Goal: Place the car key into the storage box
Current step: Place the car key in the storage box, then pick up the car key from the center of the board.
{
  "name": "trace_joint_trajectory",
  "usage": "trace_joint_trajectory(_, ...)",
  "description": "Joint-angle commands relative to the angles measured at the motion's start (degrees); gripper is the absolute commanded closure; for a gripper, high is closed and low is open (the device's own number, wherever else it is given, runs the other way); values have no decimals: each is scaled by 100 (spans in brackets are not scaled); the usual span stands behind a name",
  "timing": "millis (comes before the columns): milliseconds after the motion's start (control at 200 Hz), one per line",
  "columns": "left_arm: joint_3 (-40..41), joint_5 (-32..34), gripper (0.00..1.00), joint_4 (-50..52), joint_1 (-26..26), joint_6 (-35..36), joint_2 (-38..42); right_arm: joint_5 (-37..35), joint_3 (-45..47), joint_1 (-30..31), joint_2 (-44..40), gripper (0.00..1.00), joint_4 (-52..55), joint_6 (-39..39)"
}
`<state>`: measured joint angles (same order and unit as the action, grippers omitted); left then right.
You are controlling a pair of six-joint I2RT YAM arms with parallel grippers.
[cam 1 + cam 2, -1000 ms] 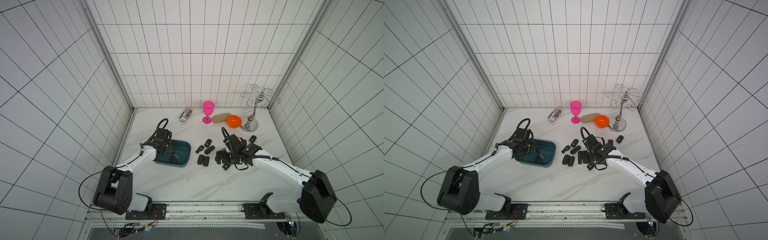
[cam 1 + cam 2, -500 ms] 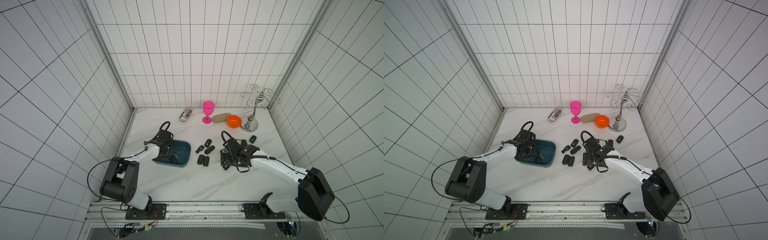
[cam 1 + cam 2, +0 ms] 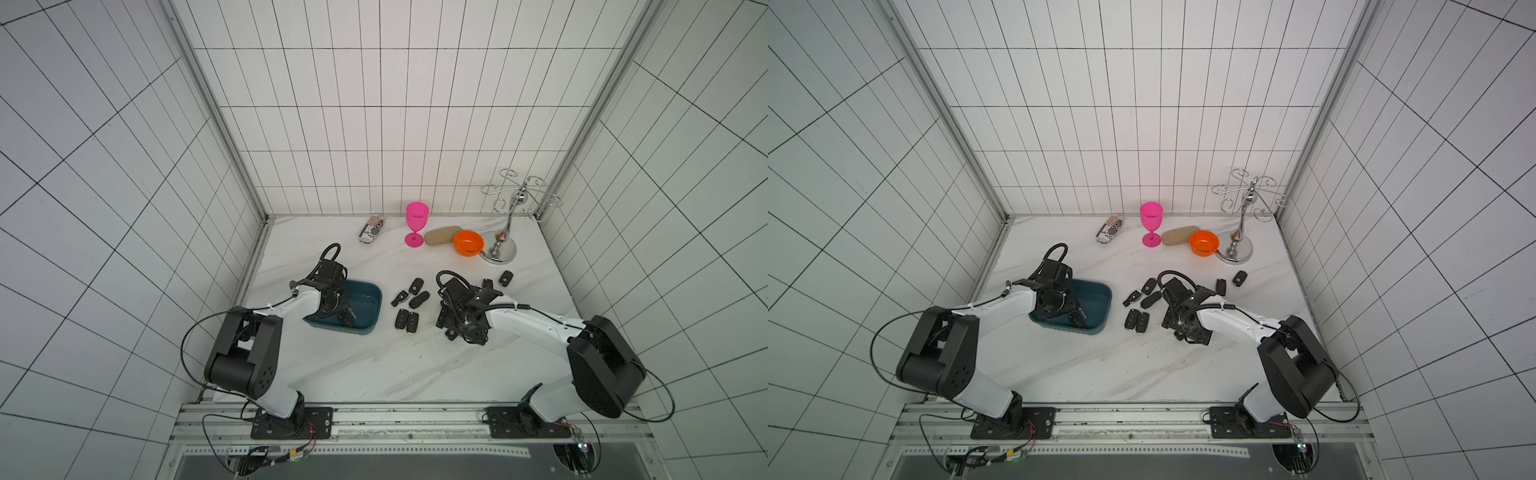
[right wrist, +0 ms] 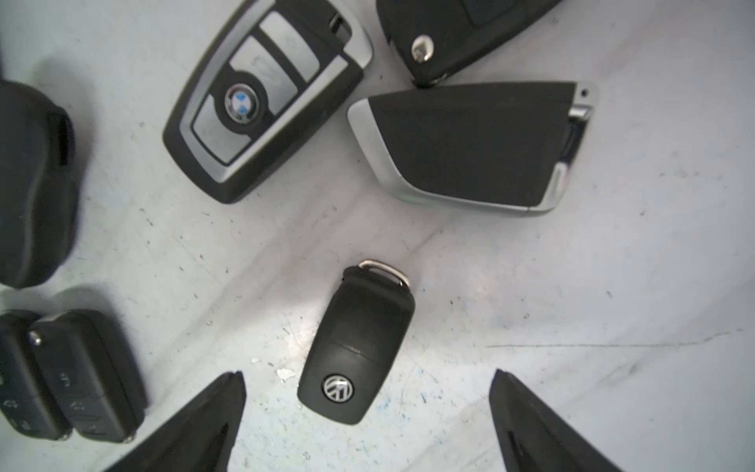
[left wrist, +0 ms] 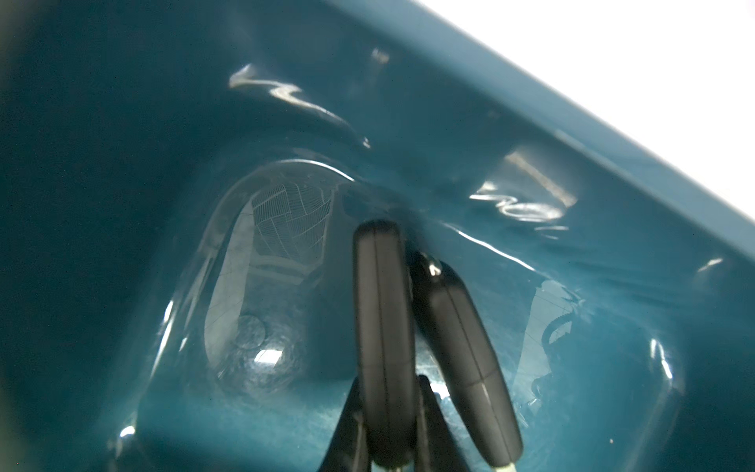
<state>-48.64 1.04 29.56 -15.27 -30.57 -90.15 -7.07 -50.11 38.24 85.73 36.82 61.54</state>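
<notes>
Down inside the box [image 5: 531, 94], the left gripper [image 5: 388, 380] is clamped on a black key [image 5: 382, 327], held edge-on between its fingers [image 5: 347, 429] close over the glossy floor; whether it touches the floor I cannot tell. A second key [image 5: 461, 347] lies in the box just beside it. In both top views the box [image 3: 372, 297] [image 3: 1098, 297] sits on the table [image 3: 374, 365] on the robot's left, with the left arm reaching in over its rim. The right gripper [image 4: 367, 372] hangs low over the table with its jaws spread wide, gripping nothing. A VW key [image 4: 359, 347] lies flat on the marble between the two fingers, touching neither. Past it lie a BMW key [image 4: 265, 102] and a silver-edged key [image 4: 470, 147], close together, and more black keys lie nearby. Against the back wall stand a pink goblet [image 3: 416, 222], an orange bowl [image 3: 468, 242] and a chrome stand [image 3: 503, 245].
</notes>
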Motion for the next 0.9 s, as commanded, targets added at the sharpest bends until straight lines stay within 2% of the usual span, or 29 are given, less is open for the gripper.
trace_joint_trajectory(0,4,-202,80,-72,33,-68,-121,-231,-252,-36,163,7,-70,379)
trace_joint_trajectory(210,7,-363,67,-114,41,-36,-241,-169,-336,-36,556,14,-105,416)
trace_joint_trajectory(320,48,-387,60,-152,41,-37,-193,-153,-293,-36,671,21,-169,436)
trace_joint_trajectory(425,61,-408,51,-144,41,-28,-129,-215,-256,-36,679,34,-174,474)
trace_joint_trajectory(525,56,-451,28,-123,41,-12,-8,-276,-237,-36,649,40,-157,434)
trace_joint_trajectory(560,41,-453,5,-109,41,-11,50,-303,-225,-34,638,43,-145,423)
trace_joint_trajectory(575,35,-463,2,-100,41,-11,63,-310,-227,-36,631,46,-138,414)
trace_joint_trajectory(635,6,-519,2,-50,41,-4,178,-314,-214,-35,614,50,-135,375)
trace_joint_trajectory(655,-8,-525,2,-26,41,-6,221,-315,-205,-36,607,55,-137,363)
trace_joint_trajectory(685,-21,-553,2,9,42,-17,286,-327,-195,-35,596,58,-131,359)
trace_joint_trajectory(770,-53,-642,2,88,41,-32,512,-325,-157,-38,601,80,-143,311)
trace_joint_trajectory(879,-102,-790,2,278,40,-13,880,-256,-131,-36,607,82,-158,278)
trace_joint_trajectory(894,-109,-825,2,311,41,3,937,-247,-122,-36,603,88,-164,262)
